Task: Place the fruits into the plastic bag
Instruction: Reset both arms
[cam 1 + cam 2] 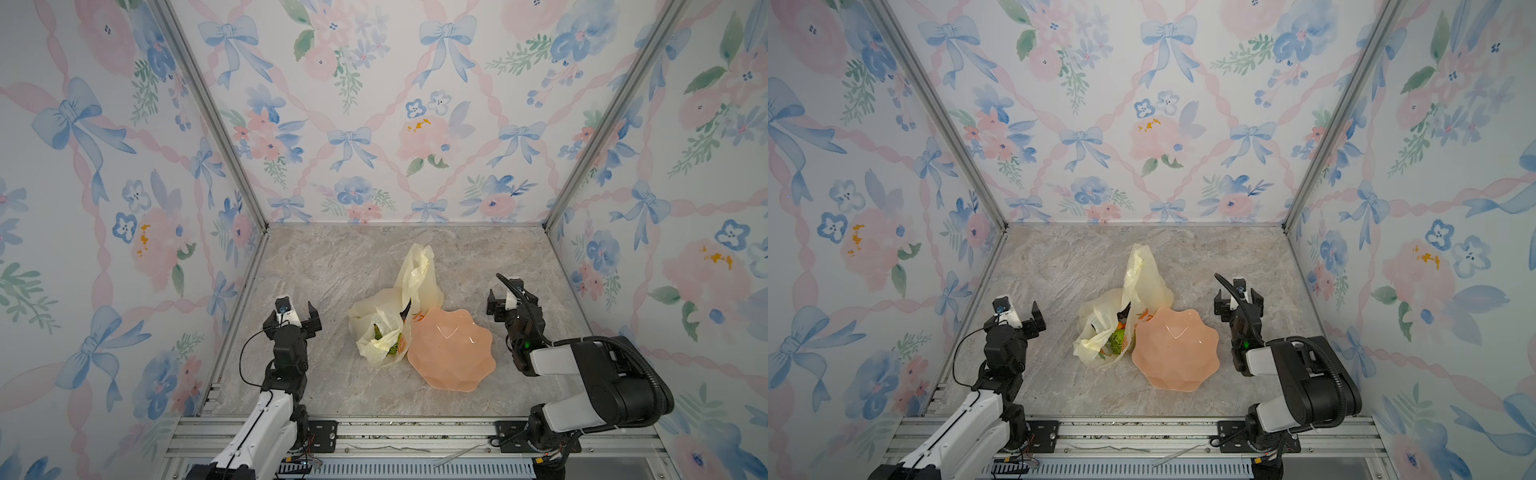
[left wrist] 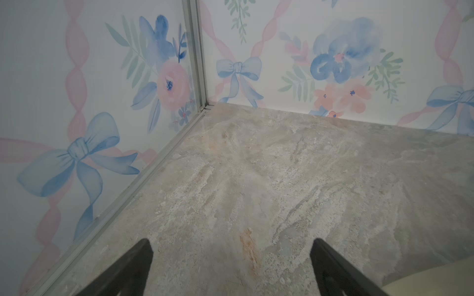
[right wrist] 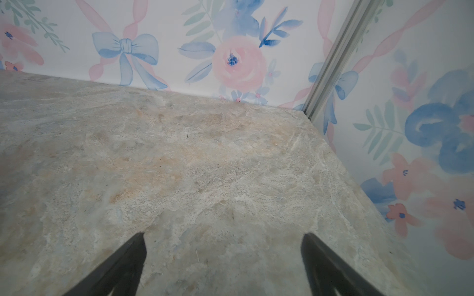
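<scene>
The pale-yellow plastic bag (image 1: 409,286) (image 1: 1142,286) lies crumpled at mid-table, its mouth toward the front. Fruits show inside the mouth: a bumpy green ball (image 1: 1116,340) and orange and green bits (image 1: 392,348); the other fruits are hidden by the film. My left gripper (image 1: 293,320) (image 1: 1017,321) hovers left of the bag, open and empty. My right gripper (image 1: 512,305) (image 1: 1238,303) hovers right of the dish, open and empty. The left wrist view shows that gripper (image 2: 231,242) over bare table with a pale edge of the bag (image 2: 436,284). The right wrist view shows its gripper (image 3: 223,235) over bare table.
An empty pink scalloped dish (image 1: 451,353) (image 1: 1177,353) sits against the bag's right side. Patterned walls close in the marble table (image 1: 332,266) on the left, back and right. An aluminium rail (image 1: 415,432) runs along the front edge.
</scene>
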`<state>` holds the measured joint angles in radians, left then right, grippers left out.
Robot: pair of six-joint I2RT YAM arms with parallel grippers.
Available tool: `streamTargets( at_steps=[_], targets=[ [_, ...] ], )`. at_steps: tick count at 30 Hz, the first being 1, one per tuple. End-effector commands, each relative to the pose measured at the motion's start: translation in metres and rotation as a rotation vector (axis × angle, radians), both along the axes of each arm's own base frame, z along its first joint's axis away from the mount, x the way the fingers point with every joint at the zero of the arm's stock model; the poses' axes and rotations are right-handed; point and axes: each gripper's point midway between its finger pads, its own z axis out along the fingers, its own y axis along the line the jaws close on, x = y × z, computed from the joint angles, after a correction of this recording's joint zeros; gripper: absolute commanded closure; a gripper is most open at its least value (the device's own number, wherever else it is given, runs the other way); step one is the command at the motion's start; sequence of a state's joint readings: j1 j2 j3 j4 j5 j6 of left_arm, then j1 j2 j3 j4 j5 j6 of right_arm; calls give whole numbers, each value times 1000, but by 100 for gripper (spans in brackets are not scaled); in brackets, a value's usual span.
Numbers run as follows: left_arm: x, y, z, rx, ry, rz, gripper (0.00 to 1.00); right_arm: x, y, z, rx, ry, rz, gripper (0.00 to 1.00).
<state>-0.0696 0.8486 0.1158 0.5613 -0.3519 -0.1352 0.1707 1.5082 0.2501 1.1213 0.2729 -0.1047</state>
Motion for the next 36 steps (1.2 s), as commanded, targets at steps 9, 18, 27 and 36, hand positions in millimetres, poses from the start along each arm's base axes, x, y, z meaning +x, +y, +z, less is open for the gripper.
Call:
streamTargets(
  at_steps=[9, 18, 27, 36],
  targets=[
    [52, -17, -7, 18, -14, -129, 2, 1, 0, 1, 13, -58, -4, 4],
    [70, -20, -9, 28, -30, -158, 2, 12, -4, -4, 34, 3, -13, 4],
    [76, -32, -27, 3, -35, -263, 2, 19, -8, -7, 56, 41, -19, 4],
    [77, -33, -27, 6, -35, -270, 2, 27, -14, -11, 119, 95, 0, 4]
  ],
)
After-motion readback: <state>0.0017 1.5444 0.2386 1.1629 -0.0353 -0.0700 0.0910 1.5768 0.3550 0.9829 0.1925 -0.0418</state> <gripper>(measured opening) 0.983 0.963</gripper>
